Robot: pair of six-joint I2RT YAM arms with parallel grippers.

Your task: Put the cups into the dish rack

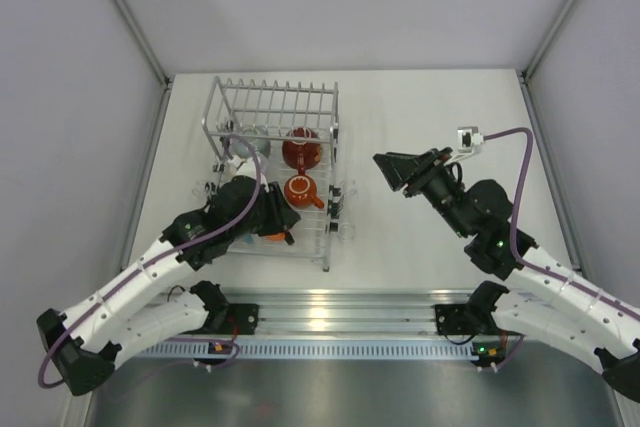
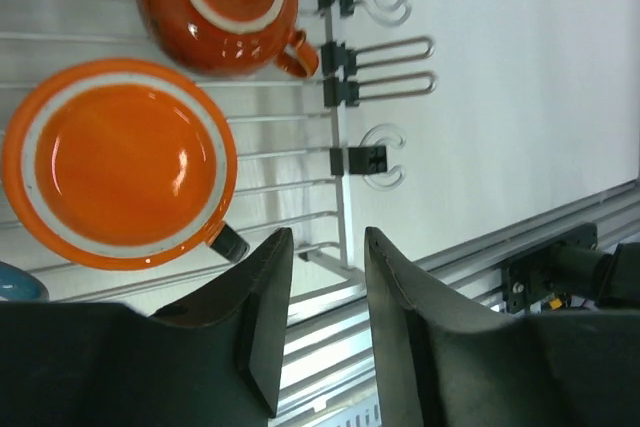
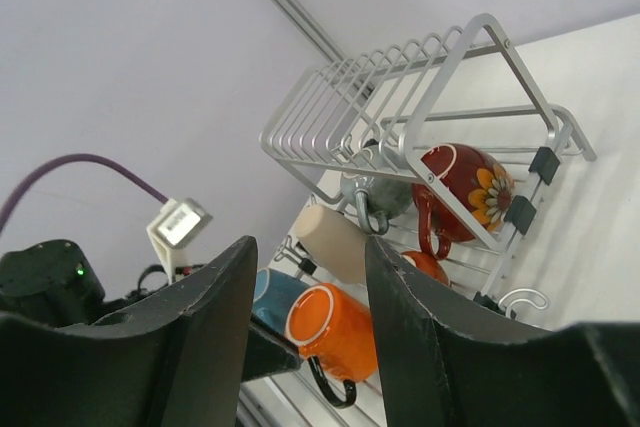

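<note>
Showing bright orange mug (image 2: 120, 162) lying in dish rack (image 1: 272, 97), just beside left gripper (image 2: 325, 242), jaws parted slightly, holding nothing. Likely handling as light, rigid, slick, chippable; gripping by rim or handle. Showing also right gripper (image 3: 308, 257) gaping, empty.

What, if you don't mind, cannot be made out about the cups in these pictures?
- Left wrist: the light blue mug is a sliver, cut by the frame edge and the left gripper.
- Top external: the left arm covers the near part of the dish rack, nearly hiding that mug and the bright orange mug.
- Right wrist: the dark red-orange mug sits mostly behind the right gripper's finger.
</note>
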